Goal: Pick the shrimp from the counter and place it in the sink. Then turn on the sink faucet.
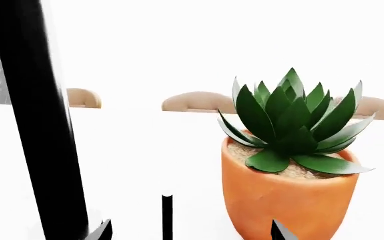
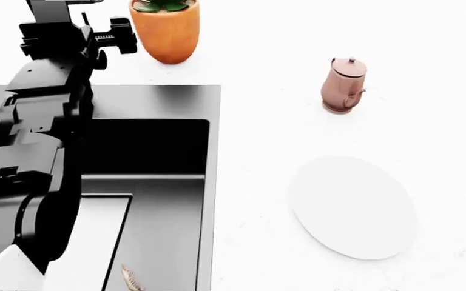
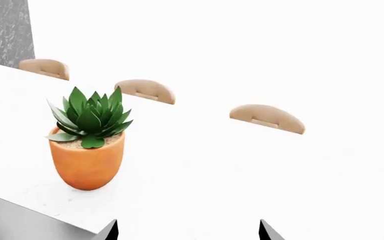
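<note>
My left gripper (image 1: 192, 231) is open, empty; the faucet (image 1: 38, 120) stands upright at ten o'clock, shrimp (image 2: 131, 279) already in the sink (image 2: 168, 151).

A: Can any writing be read on the round orange clay plant pot (image 1: 292, 197) or the small copper-pink kettle (image 2: 342, 85)?

B: No. Both are plain, with no label, brand or number.

A: And on the round white plate (image 2: 353, 206) or the matte black rectangular sink (image 2: 168, 151)?

B: Nothing readable there either (the black robot arm (image 2: 47, 121) shows only ridges, no lettering). No text or signs appear in any view.
</note>
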### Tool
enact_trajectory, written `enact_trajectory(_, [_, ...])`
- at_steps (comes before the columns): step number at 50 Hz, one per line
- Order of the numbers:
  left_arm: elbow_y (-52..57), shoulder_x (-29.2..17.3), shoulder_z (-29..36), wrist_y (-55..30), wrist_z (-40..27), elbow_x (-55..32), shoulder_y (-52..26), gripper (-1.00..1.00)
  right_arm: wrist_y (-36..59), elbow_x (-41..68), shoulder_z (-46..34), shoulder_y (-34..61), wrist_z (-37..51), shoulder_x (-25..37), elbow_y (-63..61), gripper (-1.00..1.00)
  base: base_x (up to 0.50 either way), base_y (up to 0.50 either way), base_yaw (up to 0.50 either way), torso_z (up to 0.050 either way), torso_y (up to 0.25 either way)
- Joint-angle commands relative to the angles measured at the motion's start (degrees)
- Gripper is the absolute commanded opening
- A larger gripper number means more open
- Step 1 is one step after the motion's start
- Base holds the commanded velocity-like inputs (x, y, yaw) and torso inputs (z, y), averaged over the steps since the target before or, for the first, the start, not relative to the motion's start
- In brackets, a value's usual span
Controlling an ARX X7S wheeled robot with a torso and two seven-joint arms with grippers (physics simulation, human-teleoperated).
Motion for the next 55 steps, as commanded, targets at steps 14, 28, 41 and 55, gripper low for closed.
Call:
enact_trajectory(14, [0.0, 0.1, 1.2, 0.0, 0.1, 0.0, -1.6, 1.00, 0.0, -0.3, 0.5, -0.9, -0.1, 0.1, -0.4, 1.00, 0.00, 0.00, 0.00, 0.000, -0.109])
enact_trajectory(28, [0.0, 0.0, 1.5, 0.8, -0.4, -0.2, -1.0, 1.00, 0.1, -0.5, 0.8, -1.3, -0.4, 0.2, -0.4, 1.00, 0.00, 0.00, 0.00, 0.000, 0.000])
enact_trajectory(41, [0.0, -0.4, 3.2, 1.1, -2.1, 0.3, -3.2, 1.00, 0.5, -0.3, 1.1, -1.4, -0.2, 0.6, -1.1, 1.00, 0.00, 0.00, 0.00, 0.000, 0.000])
enact_trajectory(55, [0.0, -0.3, 2.9, 1.3, -2.2, -0.4, -3.4, 1.00, 0.9, -0.4, 1.4, -1.3, -0.4, 0.7, -1.0, 1.00, 0.00, 0.00, 0.00, 0.000, -0.125])
